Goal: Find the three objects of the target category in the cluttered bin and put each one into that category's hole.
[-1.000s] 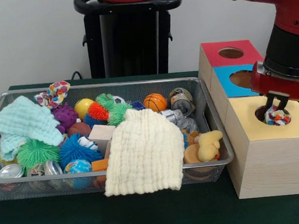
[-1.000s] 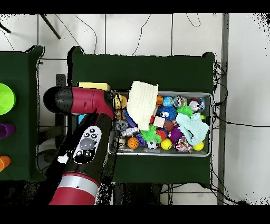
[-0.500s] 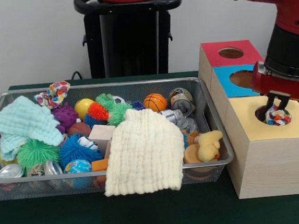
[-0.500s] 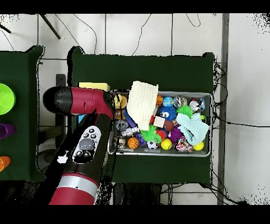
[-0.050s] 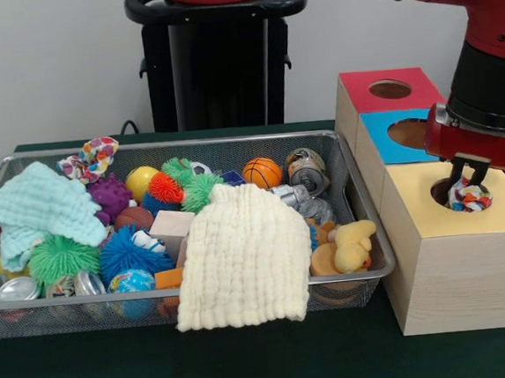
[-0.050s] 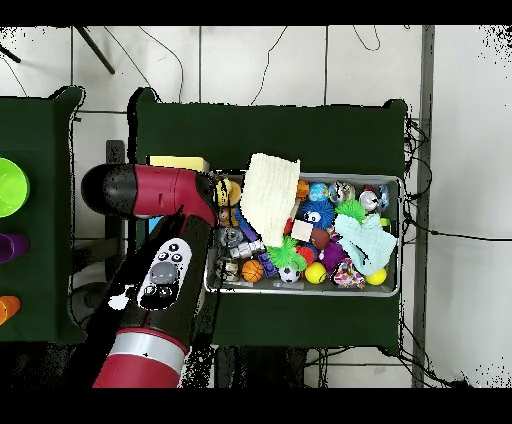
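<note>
My gripper (image 5: 466, 183) hangs right over the round hole in the yellow-topped box (image 5: 502, 211), shut on a colourful patterned scrunchie (image 5: 470, 198) that sits in the hole's mouth. A second scrunchie (image 5: 90, 157) of the same kind lies on the far left rim of the wire bin (image 5: 230, 139); from above that scrunchie (image 6: 348, 276) shows near the bin's lower edge. In the overhead view the red arm (image 6: 160, 270) covers the gripper and most of the boxes.
A cream cloth (image 5: 241, 256) drapes over the bin's front rim and a mint cloth (image 5: 37, 208) covers its left end. Balls, cans, spiky toys and a plush duck (image 5: 353, 246) fill the bin. A blue box (image 5: 386, 146) and a red box (image 5: 359, 91) stand behind the yellow one.
</note>
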Controlling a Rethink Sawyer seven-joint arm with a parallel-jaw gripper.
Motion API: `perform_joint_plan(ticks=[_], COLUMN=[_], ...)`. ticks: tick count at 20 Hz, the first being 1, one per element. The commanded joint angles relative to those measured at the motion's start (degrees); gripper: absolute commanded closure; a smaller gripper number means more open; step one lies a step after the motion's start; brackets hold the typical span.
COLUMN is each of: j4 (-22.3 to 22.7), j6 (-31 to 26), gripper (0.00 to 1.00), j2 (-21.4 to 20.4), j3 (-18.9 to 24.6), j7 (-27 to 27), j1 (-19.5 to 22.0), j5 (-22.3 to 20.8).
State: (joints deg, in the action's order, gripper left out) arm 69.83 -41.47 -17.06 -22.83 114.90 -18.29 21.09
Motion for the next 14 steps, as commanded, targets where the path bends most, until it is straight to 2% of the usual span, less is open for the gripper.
perform_joint_plan(ticks=[1,8,14], j4=[3.2,-0.9,-2.7], j6=[-1.7,-6.7,-8.1], gripper=[1.0,1.0,1.0], j2=[0.1,0.3,0.9], j3=[3.6,2.9,2.5], j7=[12.7,12.4,13.1], j1=[2.6,3.5,3.7], j5=[1.4,1.2,1.0])
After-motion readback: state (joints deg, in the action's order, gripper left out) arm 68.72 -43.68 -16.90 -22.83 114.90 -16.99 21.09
